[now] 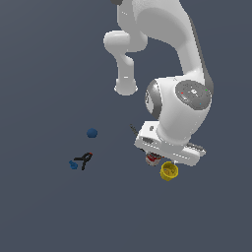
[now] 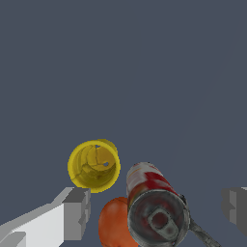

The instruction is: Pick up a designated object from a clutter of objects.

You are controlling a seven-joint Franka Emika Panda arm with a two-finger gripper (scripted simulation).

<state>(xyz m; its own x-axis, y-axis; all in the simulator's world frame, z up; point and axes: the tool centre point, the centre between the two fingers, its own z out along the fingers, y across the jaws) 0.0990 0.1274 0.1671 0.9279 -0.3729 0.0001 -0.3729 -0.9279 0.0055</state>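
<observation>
Claw (image 2: 155, 212) spread wide, one yellow cup (image 2: 94, 165), one orange ball (image 2: 115, 224), one can (image 2: 154, 207), one blue ball (image 1: 92, 133)

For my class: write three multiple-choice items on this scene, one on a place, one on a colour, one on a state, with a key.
1. What lies beside the black clamp?
A. a small blue piece
B. the orange ball
C. the can

2. What colour is the cup?
A. green
B. yellow
C. white

3. How does the gripper stand?
A. shut on the cup
B. shut on the can
C. open

Key: 1 A, the small blue piece touches the clamp's end. 2 B, bright yellow in both views. 3 C, its fingers stand wide apart, holding nothing.
</observation>
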